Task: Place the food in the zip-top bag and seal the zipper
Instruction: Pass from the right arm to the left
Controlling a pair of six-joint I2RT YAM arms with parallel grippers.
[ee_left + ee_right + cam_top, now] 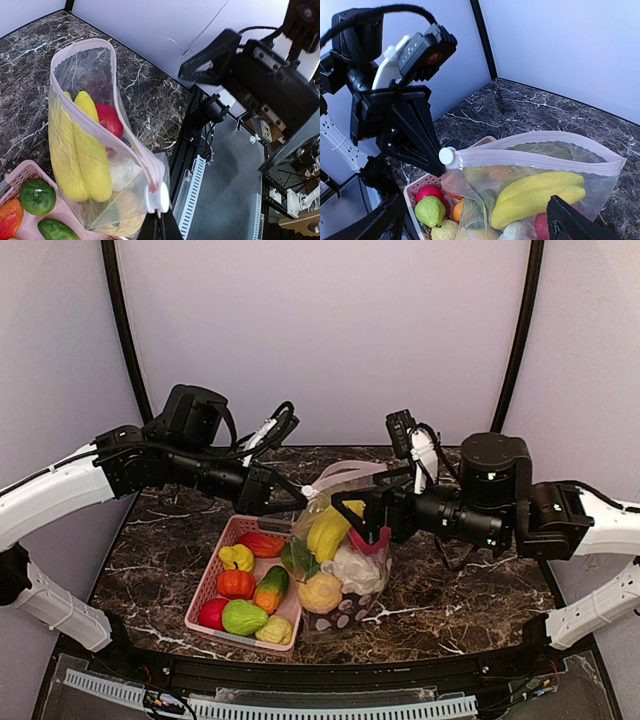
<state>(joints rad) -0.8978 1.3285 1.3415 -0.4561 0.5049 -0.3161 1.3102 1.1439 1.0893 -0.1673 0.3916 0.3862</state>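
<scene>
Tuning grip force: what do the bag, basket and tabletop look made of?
Bag: thin clear plastic film, glossy; the banana shows through, and the film creases and sags.
Basket: pink hard plastic, probably moulded; slatted walls, dull sheen.
Tabletop: dark marble look with white veins; real stone or printed laminate, cannot tell.

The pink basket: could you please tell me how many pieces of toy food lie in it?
8 visible: red-orange piece, round green piece at the far end; yellow piece, orange piece, green-orange piece midway; red piece, green piece, pale-yellow piece at the near end. Others may be hidden.

Bright, even light; soft shadows
</scene>
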